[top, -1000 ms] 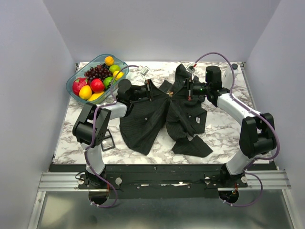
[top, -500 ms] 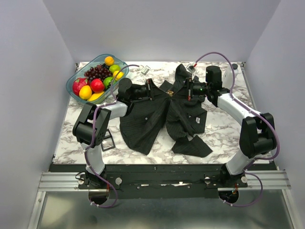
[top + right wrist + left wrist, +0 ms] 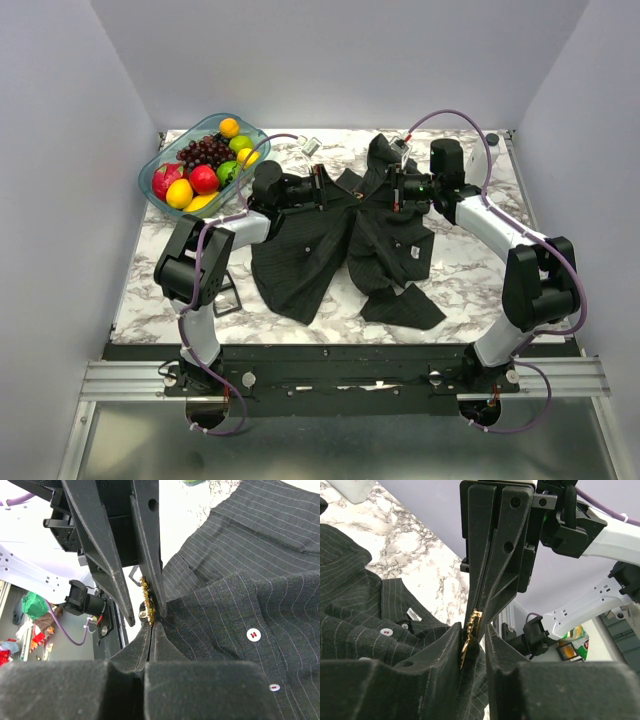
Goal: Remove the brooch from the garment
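The black pinstriped garment [image 3: 310, 250] lies spread on the marble table. My right gripper [image 3: 375, 193] is shut on the brooch at a raised fold of it. In the right wrist view [image 3: 151, 624] its tips pinch the end of the gold brooch [image 3: 146, 597]. My left gripper [image 3: 340, 194] faces it, its jaws a little apart around the brooch [image 3: 470, 635]. The brooch lies against one finger, with a gap to the other. The left wrist view shows the right gripper [image 3: 476, 611] touching the brooch's top. From above the brooch is a small gold glint between the grippers.
A glass bowl [image 3: 150, 178] of fruit stands at the back left. A black buckle frame [image 3: 225, 293] lies by the left arm. A small camera sits on my left gripper. White buttons [image 3: 254, 635] and a white label [image 3: 413, 613] show on the shirt.
My left gripper has moved a little to the right, closing in on the brooch held up by the right gripper. The right arm has barely moved.
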Motion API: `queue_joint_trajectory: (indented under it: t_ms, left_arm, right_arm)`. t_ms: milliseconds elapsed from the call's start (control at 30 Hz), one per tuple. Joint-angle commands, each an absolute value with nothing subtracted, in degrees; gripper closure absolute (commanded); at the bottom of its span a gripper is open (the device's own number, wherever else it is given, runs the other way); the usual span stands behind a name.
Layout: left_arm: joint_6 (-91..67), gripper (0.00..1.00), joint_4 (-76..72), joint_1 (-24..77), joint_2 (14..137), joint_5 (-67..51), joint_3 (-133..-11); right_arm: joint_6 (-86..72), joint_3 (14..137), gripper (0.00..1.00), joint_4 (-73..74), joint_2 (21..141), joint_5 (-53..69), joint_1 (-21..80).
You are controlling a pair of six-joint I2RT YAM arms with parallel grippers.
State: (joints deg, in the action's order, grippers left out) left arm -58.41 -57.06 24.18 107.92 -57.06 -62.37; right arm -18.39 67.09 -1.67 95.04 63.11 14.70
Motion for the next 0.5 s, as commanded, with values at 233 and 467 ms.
queue_joint_trajectory:
  t_ms: [233, 467]
  left_arm:
    - [-56.1, 0.76, -56.1, 24.6, 109.2, -57.4, -64.2]
    - [-52.9, 0.77, -44.0, 24.6, 109.2, -53.4, -66.4]
  right_arm:
    - [-17.9, 67.6, 0.99, -1.8, 94.3, 62.5, 15.1]
    - [-11.3, 69.0, 0.99, 2.2, 92.8, 62.1, 16.6]
